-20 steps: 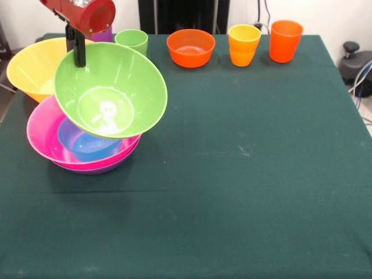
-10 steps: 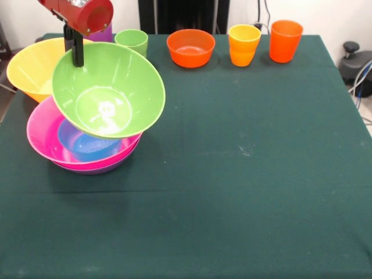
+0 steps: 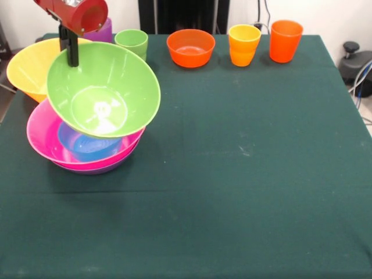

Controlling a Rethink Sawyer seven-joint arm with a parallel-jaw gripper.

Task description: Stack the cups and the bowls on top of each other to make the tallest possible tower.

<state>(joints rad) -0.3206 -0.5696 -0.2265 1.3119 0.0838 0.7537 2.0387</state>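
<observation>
My gripper (image 3: 72,55) is shut on the far rim of the light green bowl (image 3: 103,90), which hangs tilted toward the camera. Below it sits the tower: a pink bowl (image 3: 43,136) nested in a purple bowl (image 3: 96,170), with a blue bowl (image 3: 87,145) inside. The yellow bowl (image 3: 29,67) rests behind at the left edge. Along the far edge stand a purple cup (image 3: 103,30), a light green cup (image 3: 132,40), an orange bowl (image 3: 190,47), a yellow-orange cup (image 3: 244,44) and an orange cup (image 3: 285,40).
A dark green cloth (image 3: 244,174) covers the table. A black object (image 3: 356,61) with cables sits off the table's right edge. The table's left edge runs close to the pile.
The gripper has carried the green bowl a little to the left and slightly up over the pile. Nothing else has moved.
</observation>
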